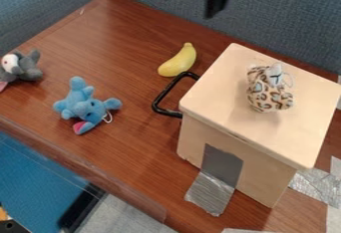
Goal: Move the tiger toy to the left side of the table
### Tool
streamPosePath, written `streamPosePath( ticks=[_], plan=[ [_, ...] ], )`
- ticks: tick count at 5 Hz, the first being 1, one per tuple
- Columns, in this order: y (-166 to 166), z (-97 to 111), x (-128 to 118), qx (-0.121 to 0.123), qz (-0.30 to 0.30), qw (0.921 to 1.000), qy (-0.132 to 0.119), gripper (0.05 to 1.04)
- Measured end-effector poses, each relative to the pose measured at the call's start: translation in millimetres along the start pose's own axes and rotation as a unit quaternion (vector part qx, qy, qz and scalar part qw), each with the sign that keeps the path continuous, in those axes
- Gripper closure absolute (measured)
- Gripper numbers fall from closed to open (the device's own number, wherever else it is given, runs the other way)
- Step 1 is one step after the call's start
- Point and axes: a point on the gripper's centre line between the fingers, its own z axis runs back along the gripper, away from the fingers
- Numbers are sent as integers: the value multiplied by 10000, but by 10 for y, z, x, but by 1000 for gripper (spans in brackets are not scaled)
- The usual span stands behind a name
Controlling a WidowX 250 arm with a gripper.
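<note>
1 toy (267, 93) (spotted) atop box (216, 95)

Black fingers (216, 0) at top edge, pointing down, apart

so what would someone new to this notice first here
Probably the big cream box with a black handle, at the right of the table. On its lid sits a spotted plush toy. Left of the box, a bright blue plush stands out against the brown wood.
</note>
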Motion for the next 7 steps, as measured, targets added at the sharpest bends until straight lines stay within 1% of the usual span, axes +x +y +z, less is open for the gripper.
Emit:
streamPosePath(
  ticks=[1,2,3,4,5,6,7],
  plan=[
    [-329,-72,96,-224,-246,9994,19,83],
    [-644,-292,102,-446,-580,9969,277,83],
    [-776,-369,60,-377,-808,9953,385,83],
    [-798,-572,-46,-364,-837,9933,706,83],
    [-813,-623,-101,-279,-922,9914,884,83],
    [-800,-684,-168,-118,-1018,9900,971,134],
    [-803,-735,-230,-71,-1021,9900,973,402]
  ],
)
